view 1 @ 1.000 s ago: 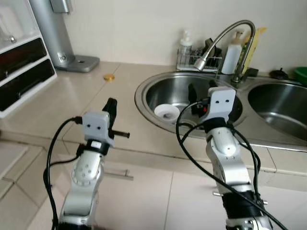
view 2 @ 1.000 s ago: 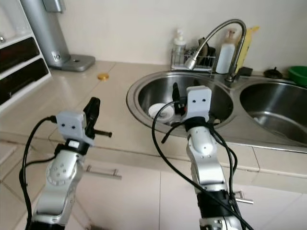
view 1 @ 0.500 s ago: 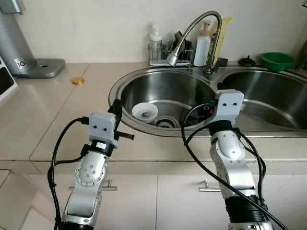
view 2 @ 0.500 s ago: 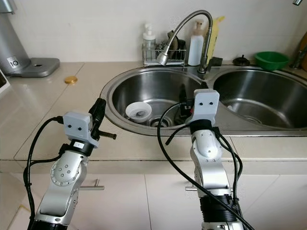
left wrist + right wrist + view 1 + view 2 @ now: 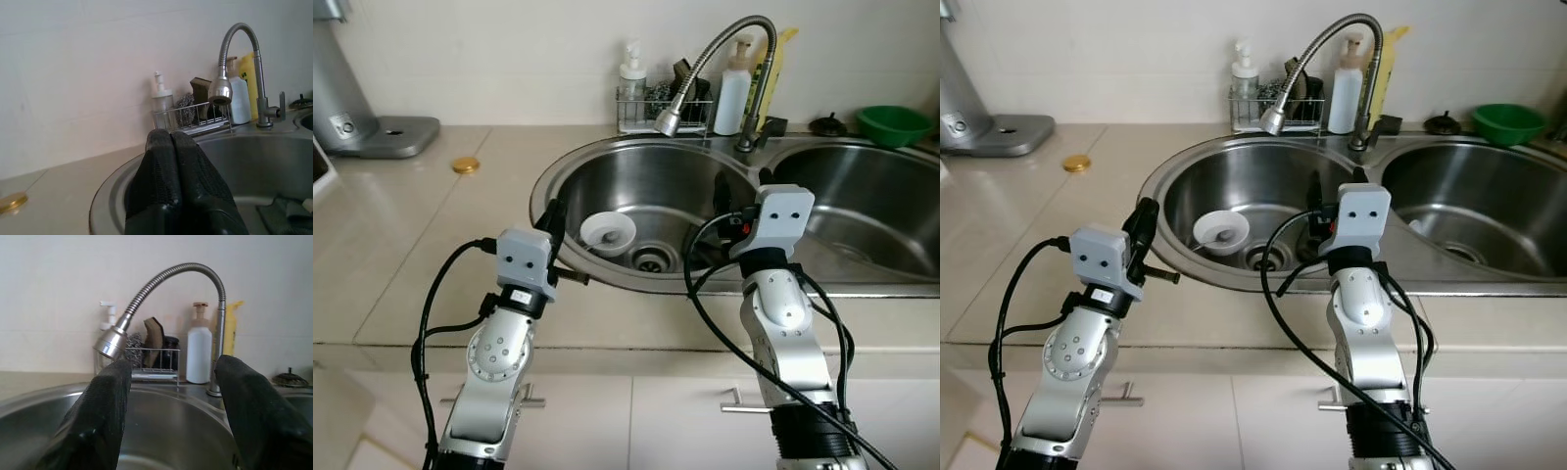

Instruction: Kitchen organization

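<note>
Where the beige tiled worktop (image 5: 431, 225) meets the pale wall, a steel double sink (image 5: 607, 166) is set in, with white cabinet fronts below its front edge. A gooseneck tap (image 5: 720, 44) arches over the left basin; behind it along the back edge stand a wire rack (image 5: 651, 113) with a pump bottle (image 5: 632, 78), a white bottle (image 5: 734, 93) and a green bowl (image 5: 891, 122) towards the right. A small gold lid (image 5: 464, 166) lies on the worktop left of the sink, near a grey appliance base (image 5: 386, 132) in the back left corner. The white bowl (image 5: 608, 233) sits in the left basin beside the drain (image 5: 651, 260).

The left hand (image 5: 553, 217) is held at the basin's front rim, fingers (image 5: 176, 181) pressed together — holding nothing. The right hand (image 5: 171, 421) reaches over the basin's front edge, fingers (image 5: 105, 416) spread apart.
</note>
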Tool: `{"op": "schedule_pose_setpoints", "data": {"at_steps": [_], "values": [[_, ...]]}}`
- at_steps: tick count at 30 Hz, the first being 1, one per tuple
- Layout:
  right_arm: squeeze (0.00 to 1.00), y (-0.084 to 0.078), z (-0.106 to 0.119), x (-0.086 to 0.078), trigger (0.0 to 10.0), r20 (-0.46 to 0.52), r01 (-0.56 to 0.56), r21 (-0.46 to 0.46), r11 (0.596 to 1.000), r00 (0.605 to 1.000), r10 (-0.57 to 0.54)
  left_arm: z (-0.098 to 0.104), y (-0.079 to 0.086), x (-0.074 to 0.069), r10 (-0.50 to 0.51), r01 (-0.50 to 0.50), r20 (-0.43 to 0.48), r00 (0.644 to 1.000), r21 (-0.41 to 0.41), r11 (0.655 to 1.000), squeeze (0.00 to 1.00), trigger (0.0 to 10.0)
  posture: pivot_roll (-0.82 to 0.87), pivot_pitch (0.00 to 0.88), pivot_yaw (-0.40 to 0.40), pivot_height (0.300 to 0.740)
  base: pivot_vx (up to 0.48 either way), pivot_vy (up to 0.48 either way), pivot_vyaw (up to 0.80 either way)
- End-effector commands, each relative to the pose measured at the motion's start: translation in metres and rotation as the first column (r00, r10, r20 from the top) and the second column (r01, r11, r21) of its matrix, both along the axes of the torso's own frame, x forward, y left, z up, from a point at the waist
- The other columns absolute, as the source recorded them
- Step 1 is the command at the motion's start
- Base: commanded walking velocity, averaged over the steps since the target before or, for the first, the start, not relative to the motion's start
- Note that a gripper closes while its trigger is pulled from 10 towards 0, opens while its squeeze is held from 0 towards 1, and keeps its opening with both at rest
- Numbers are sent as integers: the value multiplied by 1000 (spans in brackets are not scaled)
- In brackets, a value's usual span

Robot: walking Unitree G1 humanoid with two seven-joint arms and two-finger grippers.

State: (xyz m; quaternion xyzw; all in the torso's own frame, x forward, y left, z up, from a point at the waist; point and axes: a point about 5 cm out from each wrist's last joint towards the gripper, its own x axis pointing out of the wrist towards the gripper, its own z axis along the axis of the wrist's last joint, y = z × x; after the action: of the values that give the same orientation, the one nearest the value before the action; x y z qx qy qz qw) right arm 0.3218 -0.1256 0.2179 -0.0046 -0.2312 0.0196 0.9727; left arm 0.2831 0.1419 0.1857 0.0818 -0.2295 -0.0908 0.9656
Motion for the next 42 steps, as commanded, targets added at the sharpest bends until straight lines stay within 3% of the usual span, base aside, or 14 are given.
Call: {"op": "schedule_pose_setpoints", "data": {"at_steps": [1,5,33,42], "values": [[0,-5,2,-2,10000,20,20,8,1000,1000,-21,3,-4,0,-18,18,9,1000,-2,1000,0,10000,-75,0,36,740,-352,0,-800],[0,-5,3,-2,10000,22,22,9,1000,999,-23,4,-4,0,-19,19,23,1000,-1,1000,0,10000,-75,0,38,740,-449,0,-800],[0,-5,2,-1,10000,24,29,11,1000,999,-29,0,-6,0,-25,25,14,1000,12,1000,0,10000,-79,0,35,740,0,0,-800],[0,-8,-3,-2,10000,8,38,-8,999,999,-37,-4,-7,-1,-30,30,1,1000,21,999,0,10000,-81,0,36,740,0,0,-178]]}}
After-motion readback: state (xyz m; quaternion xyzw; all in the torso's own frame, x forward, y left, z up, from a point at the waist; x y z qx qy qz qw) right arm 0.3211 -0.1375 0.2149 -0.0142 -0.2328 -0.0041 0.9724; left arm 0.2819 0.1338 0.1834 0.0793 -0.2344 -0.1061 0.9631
